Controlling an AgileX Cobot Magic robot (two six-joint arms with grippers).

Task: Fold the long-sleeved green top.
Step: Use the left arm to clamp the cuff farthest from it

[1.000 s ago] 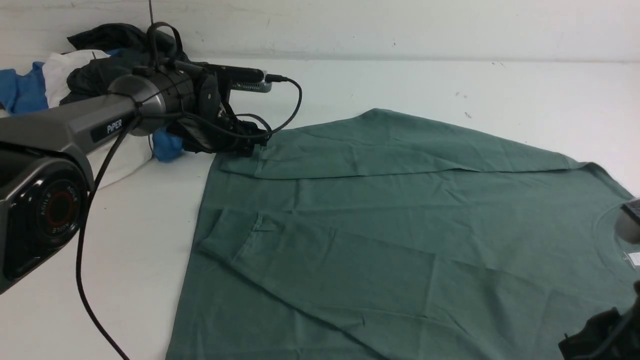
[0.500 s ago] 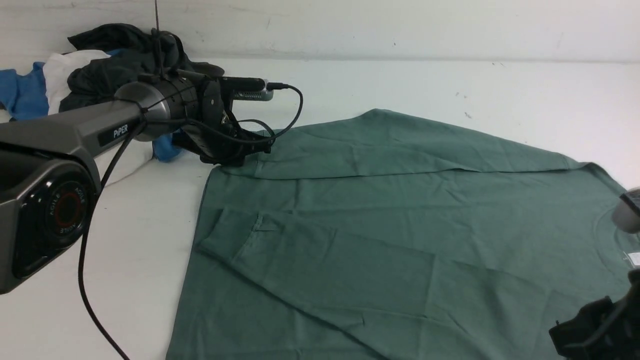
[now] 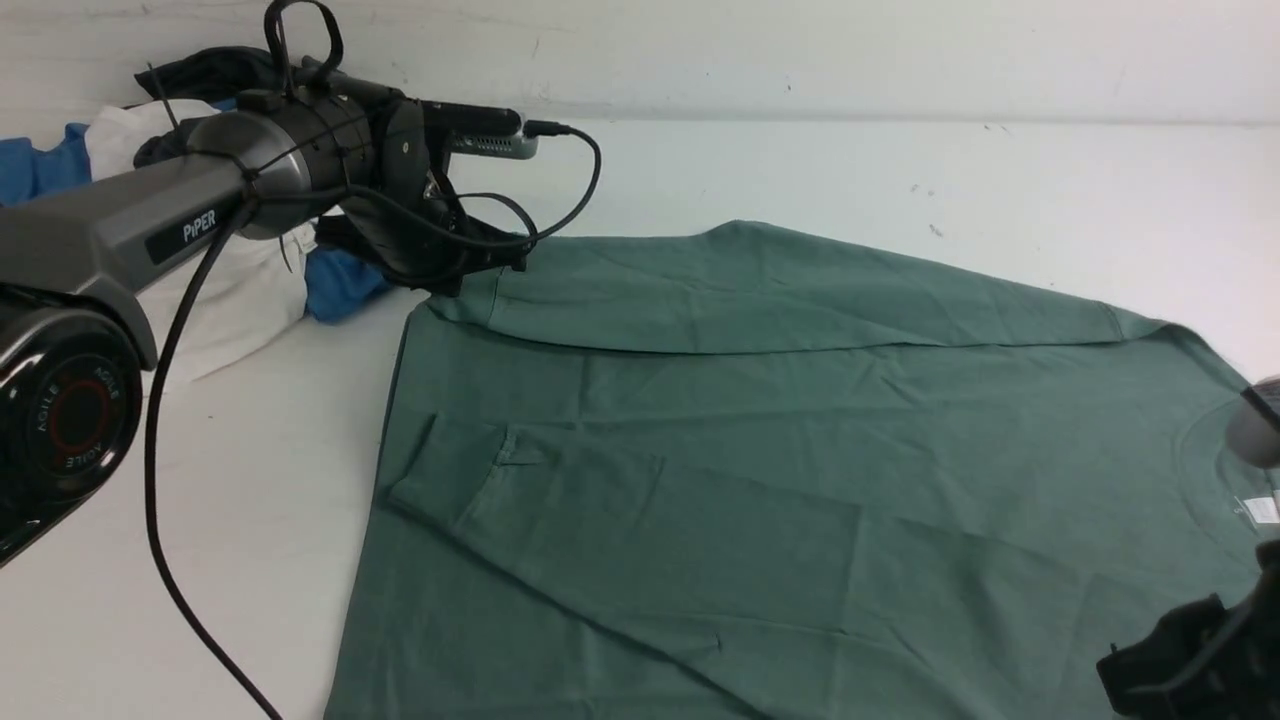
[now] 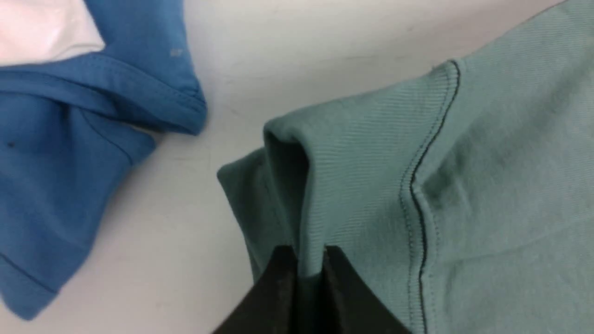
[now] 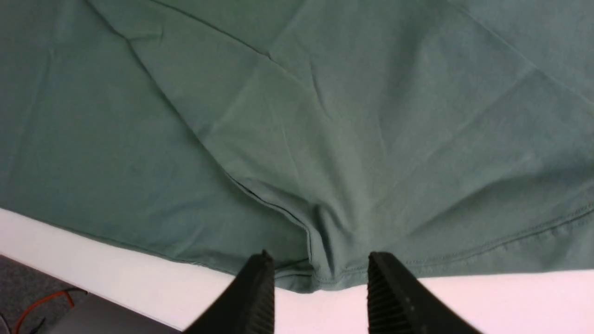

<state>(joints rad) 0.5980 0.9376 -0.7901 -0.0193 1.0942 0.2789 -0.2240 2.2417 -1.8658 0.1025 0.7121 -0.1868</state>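
Note:
The green long-sleeved top (image 3: 780,450) lies spread on the white table with both sleeves folded across its body. My left gripper (image 3: 470,275) is at the top's far left corner, shut on the ribbed cuff (image 4: 371,162) of the far sleeve. In the left wrist view the cloth is pinched between the fingertips of that gripper (image 4: 310,253) and is raised a little. My right gripper (image 5: 320,262) stands open over the near edge of the top (image 5: 297,116), with a bunched seam between its fingers but not gripped. In the front view it shows only at the bottom right (image 3: 1180,670).
A heap of clothes sits at the back left: a blue garment (image 3: 340,285), a white one (image 3: 240,290) and a dark one (image 3: 200,65). The blue garment (image 4: 69,139) lies close to the held cuff. The table's near edge (image 5: 93,260) runs just below the right gripper.
The left gripper has shut on the cuff and risen, pulling the sleeve end up and slightly left. The right gripper has barely moved.

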